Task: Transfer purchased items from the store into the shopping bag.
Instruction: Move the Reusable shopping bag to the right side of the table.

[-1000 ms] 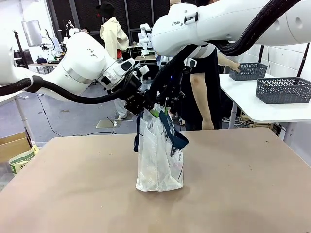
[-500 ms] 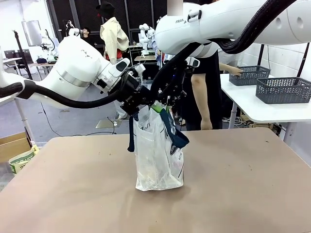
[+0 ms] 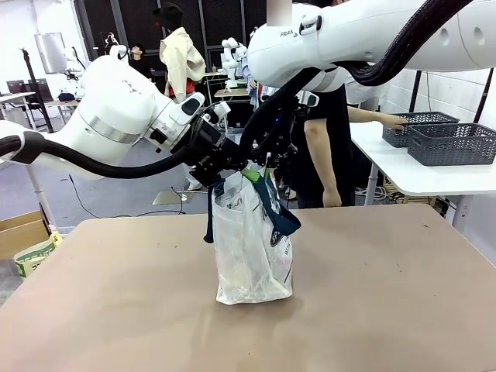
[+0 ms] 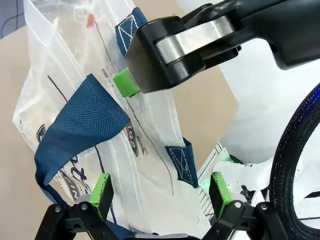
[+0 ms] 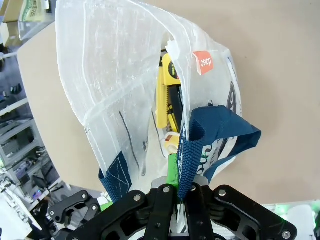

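Observation:
The shopping bag (image 3: 252, 248), translucent white with navy handles, stands upright mid-table. My right gripper (image 3: 257, 173) is shut on one navy handle (image 5: 192, 145) at the bag's top edge and holds it up. My left gripper (image 3: 226, 166) is open just left of the bag's mouth; its green pads (image 4: 102, 192) stand wide apart with bag plastic (image 4: 150, 165) loose between them. The other handle (image 3: 209, 213) hangs down the bag's left side. Inside the bag I see purchased items, one of them yellow (image 5: 162, 100).
Across the table a person (image 3: 322, 147) reaches to dark grey baskets (image 3: 453, 141) on a white side table at the right. A cardboard box (image 3: 23, 232) sits on the floor at the left. Bare tabletop (image 3: 387, 310) lies around the bag.
My left gripper has opened wider, and the bag's left handle still hangs down the side. The person's hand shifted the far basket towards the nearer one. My right gripper kept its hold.

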Available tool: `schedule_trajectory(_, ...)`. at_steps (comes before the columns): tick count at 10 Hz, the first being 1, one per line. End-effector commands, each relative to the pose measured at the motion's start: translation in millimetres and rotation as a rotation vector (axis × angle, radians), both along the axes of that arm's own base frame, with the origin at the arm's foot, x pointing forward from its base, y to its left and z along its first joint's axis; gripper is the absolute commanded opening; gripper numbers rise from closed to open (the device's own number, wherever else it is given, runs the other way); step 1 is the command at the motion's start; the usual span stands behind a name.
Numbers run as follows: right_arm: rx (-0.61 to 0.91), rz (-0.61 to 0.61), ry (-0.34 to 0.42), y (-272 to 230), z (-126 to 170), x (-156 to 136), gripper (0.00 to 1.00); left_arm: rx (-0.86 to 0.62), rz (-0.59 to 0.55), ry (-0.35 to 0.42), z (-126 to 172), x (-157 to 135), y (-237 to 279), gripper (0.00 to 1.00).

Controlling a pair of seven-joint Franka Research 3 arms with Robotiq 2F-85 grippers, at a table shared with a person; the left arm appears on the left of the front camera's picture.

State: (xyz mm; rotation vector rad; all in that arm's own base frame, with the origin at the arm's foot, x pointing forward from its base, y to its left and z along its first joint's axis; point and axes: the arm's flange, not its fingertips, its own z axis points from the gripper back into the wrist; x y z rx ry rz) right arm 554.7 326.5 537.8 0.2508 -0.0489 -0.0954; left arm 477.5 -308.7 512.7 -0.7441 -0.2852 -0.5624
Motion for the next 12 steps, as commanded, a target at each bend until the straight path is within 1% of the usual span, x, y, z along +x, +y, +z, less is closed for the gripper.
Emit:
schedule_trajectory(1, 0.021, -0.022, -0.008, 2.9, -3.1, 1.4, 0.0, -0.046, -0.007, -0.035, -6.5, -5.2, 3.4, 1.0)
schedule_trajectory(3, 0.027, -0.023, -0.006, 4.4, -3.5, 1.6, 0.0, -0.031, 0.003, -0.009, -9.6, 0.8, -4.9, 1.0)
schedule_trajectory(5, 0.031, -0.024, -0.007, 5.9, -4.8, 2.3, 0.0, 0.037, 0.066, 0.008, -10.6, 5.5, -15.8, 1.0)
schedule_trajectory(10, 0.048, -0.037, 0.008, 10.0, -9.9, 4.6, 0.0, 0.131, 0.078, -0.029, -1.6, 1.3, -41.3, 1.0)
schedule_trajectory(12, 0.048, -0.036, 0.012, 11.2, -11.6, 5.9, 0.0, 0.211, 0.089, -0.032, -2.0, -0.9, -47.3, 1.0)
